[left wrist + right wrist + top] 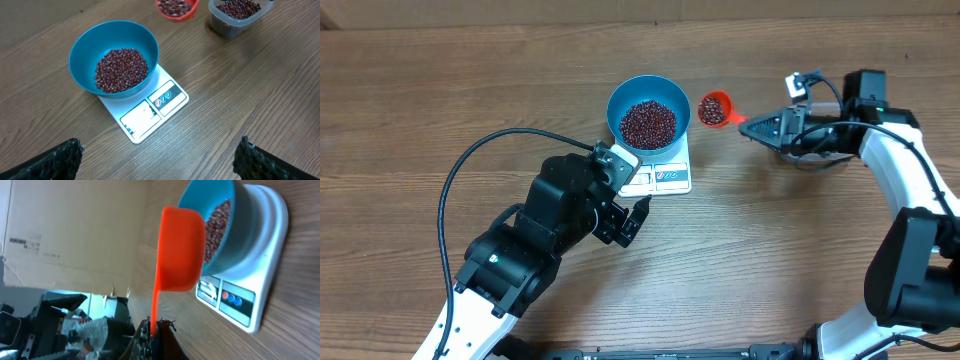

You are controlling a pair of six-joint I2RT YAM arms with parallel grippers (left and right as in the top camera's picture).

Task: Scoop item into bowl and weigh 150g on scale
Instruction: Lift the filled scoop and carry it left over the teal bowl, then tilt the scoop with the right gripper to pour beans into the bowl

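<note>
The blue bowl [612,112] stands on the white scale [670,177] and holds a heap of red-brown beans [648,122]. In the left wrist view the bowl [85,55], its beans [121,69] and the scale [150,115] lie just ahead of my left gripper [159,160], which is open and empty. My right gripper [752,127] is shut on the handle of an orange scoop [714,109] with beans in it, hanging just right of the bowl. The right wrist view shows the scoop [180,250] beside the bowl [235,220], with the gripper [155,327] clamped on the handle.
A clear plastic tub [235,17] of beans sits to the right of the scale, under my right arm. The left arm's black cable [470,165] loops over the table on the left. A cardboard wall [75,235] stands behind the table.
</note>
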